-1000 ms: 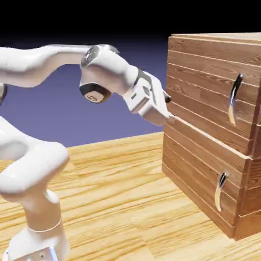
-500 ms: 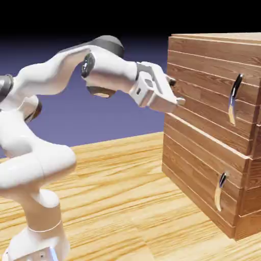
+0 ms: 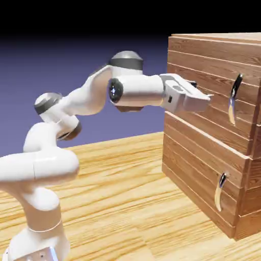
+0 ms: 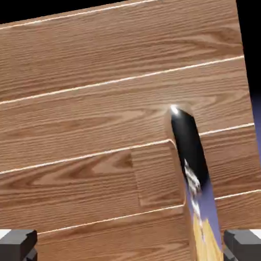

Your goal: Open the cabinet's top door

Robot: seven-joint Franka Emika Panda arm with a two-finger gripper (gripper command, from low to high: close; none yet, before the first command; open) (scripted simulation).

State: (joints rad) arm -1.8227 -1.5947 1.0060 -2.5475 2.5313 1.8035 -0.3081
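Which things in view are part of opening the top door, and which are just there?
For the job:
- top door, closed
- its long curved handle, ahead of the gripper
- gripper, open, not holding the handle

Not needed:
- lower door, closed
- its smaller curved handle
- light wood-plank surface under the robot

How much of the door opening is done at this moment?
Done: the gripper is open and faces the top door, its handle in the hand view.
In hand: the approach, it seems; the exterior view shows a gap between fingertips and handle.
Left: gripping the handle and pulling; the door looks shut, flush with the cabinet.
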